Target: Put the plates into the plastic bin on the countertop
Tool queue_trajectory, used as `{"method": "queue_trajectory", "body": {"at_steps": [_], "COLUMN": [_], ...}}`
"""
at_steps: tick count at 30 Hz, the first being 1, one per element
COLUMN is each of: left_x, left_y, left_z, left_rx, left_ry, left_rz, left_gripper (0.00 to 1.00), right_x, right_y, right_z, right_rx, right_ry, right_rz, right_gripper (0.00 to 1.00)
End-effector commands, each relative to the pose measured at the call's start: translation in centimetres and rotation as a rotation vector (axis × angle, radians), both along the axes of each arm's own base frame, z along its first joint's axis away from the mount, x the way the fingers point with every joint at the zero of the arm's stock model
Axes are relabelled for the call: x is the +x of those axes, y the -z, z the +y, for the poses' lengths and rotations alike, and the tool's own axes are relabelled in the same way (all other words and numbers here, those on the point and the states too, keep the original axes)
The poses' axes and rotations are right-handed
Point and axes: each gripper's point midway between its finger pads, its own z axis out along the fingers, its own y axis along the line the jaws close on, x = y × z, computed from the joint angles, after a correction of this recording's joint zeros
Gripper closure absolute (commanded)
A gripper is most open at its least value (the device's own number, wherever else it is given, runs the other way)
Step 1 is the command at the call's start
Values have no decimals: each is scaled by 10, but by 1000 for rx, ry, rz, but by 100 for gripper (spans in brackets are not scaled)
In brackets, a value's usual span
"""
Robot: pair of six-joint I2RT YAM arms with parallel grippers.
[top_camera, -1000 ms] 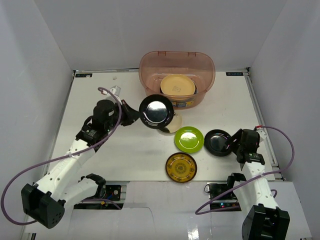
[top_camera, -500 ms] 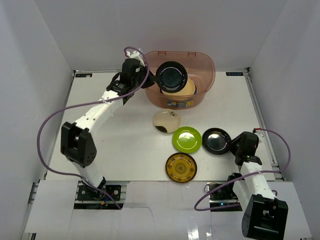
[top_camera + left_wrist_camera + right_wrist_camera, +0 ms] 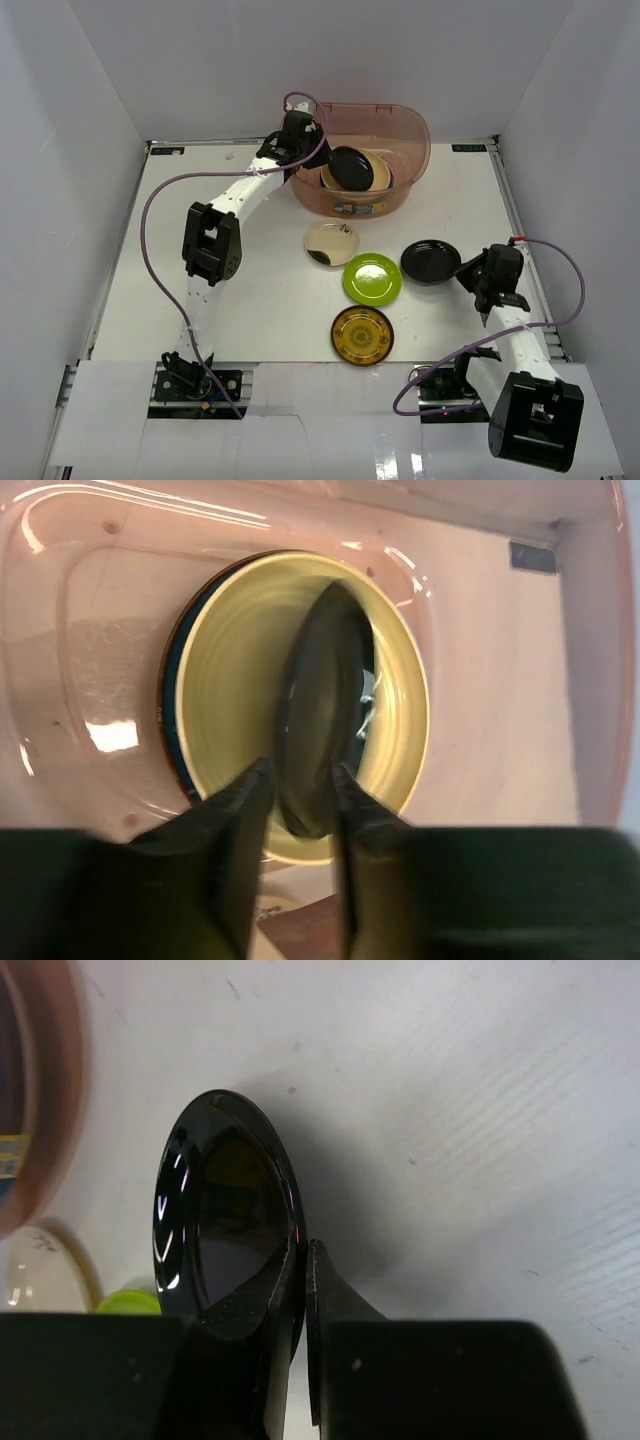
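White-walled cell, white countertop [image 3: 250, 300], plastic bin [image 3: 414, 150] at the far edge, centre.

Left arm reaches over the bin's left rim. Left gripper [image 3: 302, 772] has its jaws partway apart and straddles the left black plate [image 3: 320, 700], which stands nearly edge-on above the pale yellow plate [image 3: 230, 710] inside the bin. The fingers are blurred in the wrist view, so I can't tell whether the pads are touching the rim. Possibly loose, but that's not readable. From above, the wrist covers the fingers.

Only a thin dark rim [image 3: 168, 720] shows under the yellow plate. The rest of that stack is hidden, so no plate count is possible.

Right gripper [image 3: 302, 1260] is clamped tight on the rim of the right black plate [image 3: 225, 1210], tilted up off the countertop at the right side, well apart from the bin. The gripper body blocks the bottom of that wrist view.

Flat on the countertop:
- cream plate [image 3: 331, 243], just in front of the bin, with a dark patch on its near-left edge. Unclear whether that's a mark or a reflection.
- lime plate [image 3: 372, 279], beside it
- gold patterned plate [image 3: 362, 334], nearest the bases
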Motion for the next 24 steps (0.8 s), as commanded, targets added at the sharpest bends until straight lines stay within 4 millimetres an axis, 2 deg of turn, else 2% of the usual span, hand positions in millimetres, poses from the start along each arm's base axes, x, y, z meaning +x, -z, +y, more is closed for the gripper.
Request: {"method": "queue_trajectory", "body": {"at_steps": [1,2,3,4,6,7,8,9,10,11,12,13,14,15,16,17,18,19,20,21,22,23,24], "left_x": [-2,-3,-5,-9,-15,-19,-31,-37,-48,-74,-83,-103,-127,-134,-148,-161,-168,-180,-187,-194,-198,-205,-208], "left_y": [-85,-91,-101,-117,-133,-139,-166,-147,-141,-172,-183,-115,-137,-133,-92,-95,-84,-54,-45,-40,-29,-11,-3], "left_z": [-2,-3,-2,-1,4,6,13,18,21,31,34,43,55,64,74,82,89,95,98,101,103,106,107], "left_rx": [-62,-70,-73,-84,-91,-86,-99,-80,-96,-143,-200,-197,-243,-256,-219,-218,-201,-172,-168,-163,-151,-133,-127], "left_ry": [40,54,60,66,76,79,76,70,65,66,62,35,25,-14,-35,-44,-65,-66,-66,-63,-63,-65,-64], "left_rz": [-149,-157,-177,-200,-224,-238,-278,-241,-219,-266,-326,-201,-251,-271,-198,-204,-187,-135,-115,-107,-86,-52,-36], "left_gripper": [54,49,37,30,21,21,21,21,21,22,22,23,23,23,24,24,24,24,24,24,23,23,23], "right_x": [28,35,46,50,53,57,56,57,59,67,71,76,88,94,109,117,126,144,155,167,187,194,207], "right_y": [-55,-68,-93,-105,-129,-148,-162,-172,-183,-201,-212,-221,-239,-246,-260,-265,-271,-255,-273,-271,-242,-234,-248], "right_z": [14,18,20,22,22,20,20,26,31,36,49,56,78,87,104,112,116,123,133,137,143,149,154], "right_rx": [87,108,123,123,99,68,58,59,57,55,55,33,34,27,10,0,-13,-20,-37,-51,-66,-91,-106], "right_ry": [-42,-58,-63,-69,-72,-68,-75,-105,-128,-150,-195,-222,-288,-321,-373,-394,-400,-413,-437,-441,-450,-470,-474], "right_rz": [-132,-173,-245,-271,-321,-366,-401,-426,-453,-484,-502,-513,-530,-532,-546,-549,-555,-508,-543,-529,-452,-416,-435], "right_gripper": [92,92,92,92,92,92,92,92,92,92,92,92,92,92,92,92,92,92,92,92,92,92,92]}}
